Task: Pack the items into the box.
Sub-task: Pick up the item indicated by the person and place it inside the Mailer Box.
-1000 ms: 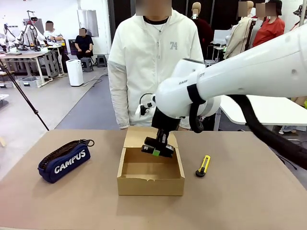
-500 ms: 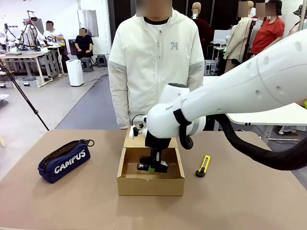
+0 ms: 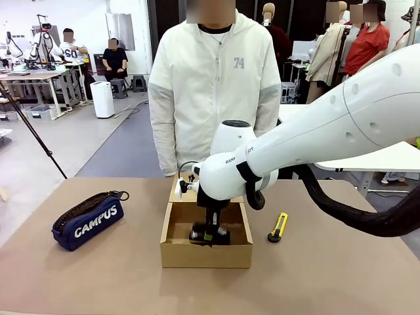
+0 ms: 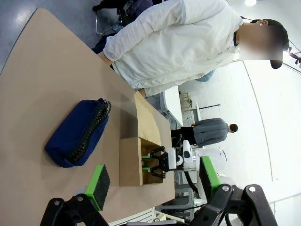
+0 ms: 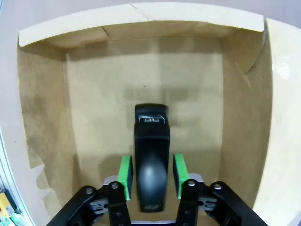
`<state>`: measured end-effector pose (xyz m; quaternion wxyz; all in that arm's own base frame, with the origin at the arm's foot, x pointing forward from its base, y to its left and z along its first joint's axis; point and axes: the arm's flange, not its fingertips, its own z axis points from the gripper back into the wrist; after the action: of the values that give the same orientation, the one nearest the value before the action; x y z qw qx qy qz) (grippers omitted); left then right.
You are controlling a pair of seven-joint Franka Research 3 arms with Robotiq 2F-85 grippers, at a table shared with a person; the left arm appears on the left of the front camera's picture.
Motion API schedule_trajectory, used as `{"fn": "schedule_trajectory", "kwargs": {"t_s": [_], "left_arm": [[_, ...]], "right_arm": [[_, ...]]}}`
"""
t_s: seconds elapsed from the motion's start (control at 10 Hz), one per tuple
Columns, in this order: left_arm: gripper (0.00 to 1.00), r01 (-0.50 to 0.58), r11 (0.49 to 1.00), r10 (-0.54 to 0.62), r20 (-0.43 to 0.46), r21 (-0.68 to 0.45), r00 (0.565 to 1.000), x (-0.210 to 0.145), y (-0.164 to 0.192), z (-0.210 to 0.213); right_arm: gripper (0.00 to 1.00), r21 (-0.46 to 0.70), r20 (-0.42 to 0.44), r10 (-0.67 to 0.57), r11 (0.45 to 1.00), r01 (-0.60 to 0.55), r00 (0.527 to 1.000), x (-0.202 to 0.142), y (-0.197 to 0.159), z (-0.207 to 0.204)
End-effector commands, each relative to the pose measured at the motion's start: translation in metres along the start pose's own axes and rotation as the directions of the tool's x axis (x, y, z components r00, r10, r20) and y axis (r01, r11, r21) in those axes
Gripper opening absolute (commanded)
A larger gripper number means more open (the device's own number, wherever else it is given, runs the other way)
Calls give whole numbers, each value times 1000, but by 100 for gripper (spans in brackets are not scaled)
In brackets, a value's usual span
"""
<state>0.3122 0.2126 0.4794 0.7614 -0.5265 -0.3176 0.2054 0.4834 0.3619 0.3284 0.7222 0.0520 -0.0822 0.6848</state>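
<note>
Tan tabletop (image 3: 328,275) — black stapler (image 5: 151,155) down inside the box (image 3: 207,256), right jaws astride it, grip uncertain; left jaws wide apart.

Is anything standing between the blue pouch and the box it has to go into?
Nothing lies on the table between the pouch and the box. Inside the box, though, the right gripper is down with the stapler between its fingers, taking up the middle of the floor.
</note>
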Motion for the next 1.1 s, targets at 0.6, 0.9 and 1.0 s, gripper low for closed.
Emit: {"fn": "schedule_trajectory", "kwargs": {"t_s": [0.6, 0.9, 1.0], "left_arm": [[100, 2, 1000, -2, 6, -19, 1000, 1, -1, 0], [100, 2, 1000, -2, 6, -19, 1000, 1, -1, 0], [100, 2, 1000, -2, 6, -19, 1000, 1, -1, 0]], "right_arm": [[100, 22, -42, -220, 975, 221, 975, -30, -16, 101], [100, 124, 76, -489, 869, 478, 869, -107, -20, 191], [100, 158, 117, -565, 822, 547, 816, -144, -12, 212]]}}
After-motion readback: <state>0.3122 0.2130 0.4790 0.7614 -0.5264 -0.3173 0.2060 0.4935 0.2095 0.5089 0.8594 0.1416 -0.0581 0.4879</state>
